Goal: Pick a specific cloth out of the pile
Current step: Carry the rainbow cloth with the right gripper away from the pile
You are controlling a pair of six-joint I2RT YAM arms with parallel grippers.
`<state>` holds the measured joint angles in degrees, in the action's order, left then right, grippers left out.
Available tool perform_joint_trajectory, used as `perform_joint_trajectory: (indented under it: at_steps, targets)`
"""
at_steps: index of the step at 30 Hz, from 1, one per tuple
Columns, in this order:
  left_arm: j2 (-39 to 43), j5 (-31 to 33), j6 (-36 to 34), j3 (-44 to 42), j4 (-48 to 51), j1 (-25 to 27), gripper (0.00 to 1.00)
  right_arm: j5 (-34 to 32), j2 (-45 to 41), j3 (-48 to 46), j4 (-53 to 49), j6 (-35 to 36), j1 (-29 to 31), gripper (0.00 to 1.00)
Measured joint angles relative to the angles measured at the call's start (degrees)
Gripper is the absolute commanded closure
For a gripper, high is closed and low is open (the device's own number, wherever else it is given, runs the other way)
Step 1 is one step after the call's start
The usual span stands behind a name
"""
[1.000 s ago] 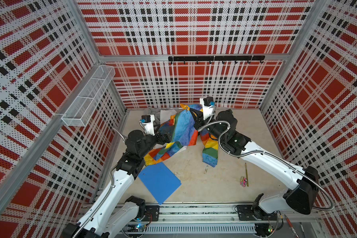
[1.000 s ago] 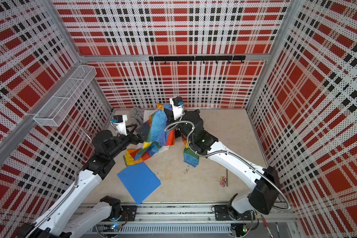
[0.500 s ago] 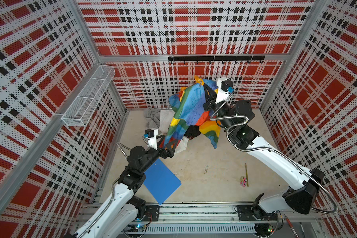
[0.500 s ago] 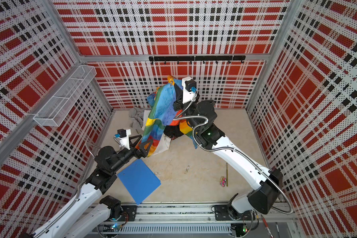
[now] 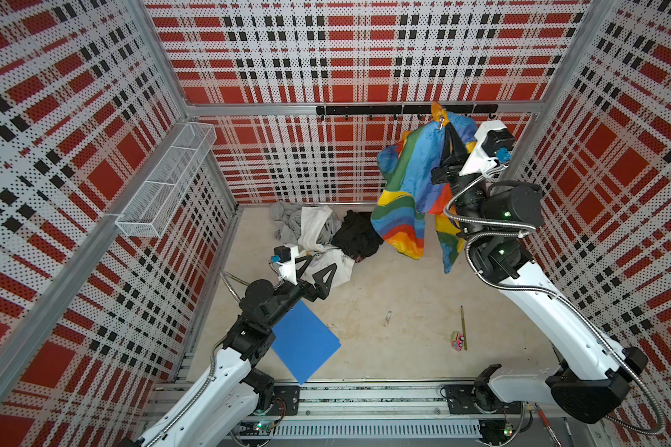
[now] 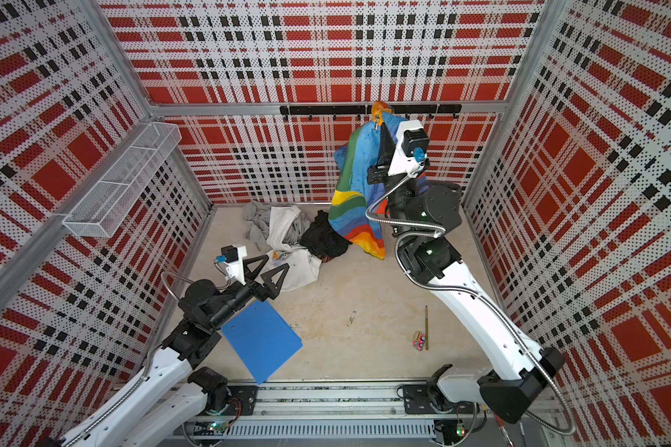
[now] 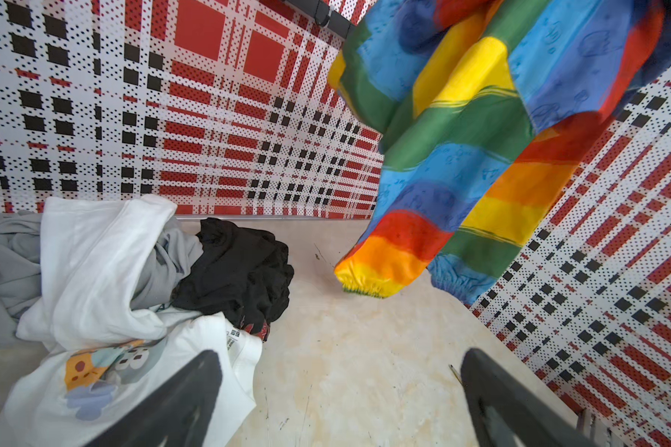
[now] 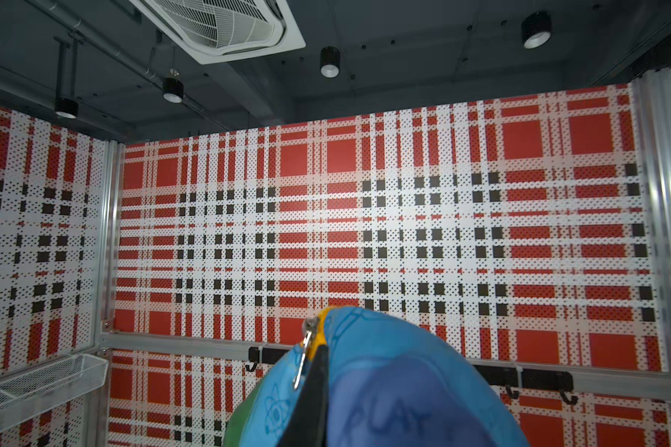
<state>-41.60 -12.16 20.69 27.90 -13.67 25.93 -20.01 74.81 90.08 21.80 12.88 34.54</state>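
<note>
The cloth, a thin garment with sleeves in bands of blue, green, yellow, orange and red, hangs clear of the floor at the back right. My right gripper is raised close to the hook rail and shut on its top edge. In the right wrist view the cloth bulges round the gripper. The pile of grey, white and black garments lies on the floor at the back. My left gripper stands open and empty over the white printed T-shirt.
A blue folder lies by the left arm near the front. On the floor at the right lie a pencil and a small pink toy. The left wall carries a wire basket, and the back wall a black hook rail.
My right gripper has lifted the cloth off the pile, up and to the right, as far as the hook rail. The left arm has drawn back from the cloth towards the front.
</note>
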Motion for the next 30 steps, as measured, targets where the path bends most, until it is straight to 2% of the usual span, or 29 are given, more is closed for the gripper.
perform_joint_trajectory:
  at_steps: [8, 18, 24, 30]
  targets:
    - [-0.57, 0.68, 0.07, -2.10, -0.39, 1.53, 0.01, 1.66, -0.83, 0.13, -5.38, -2.01, -11.89, 1.00]
    - [-0.22, 1.97, 0.63, -3.50, -0.92, 1.81, 0.01, 9.09, 2.27, -2.49, -13.55, -11.52, -27.21, 1.00]
    - [-0.85, 2.16, 0.94, -3.50, -1.33, 1.84, 0.01, 11.15, 5.11, -1.90, -16.72, -13.81, -29.18, 1.00]
    - [-2.73, 2.36, 1.46, -3.61, -2.58, 1.88, 0.01, 17.05, 4.76, -4.76, -15.85, -18.32, -29.27, 1.00]
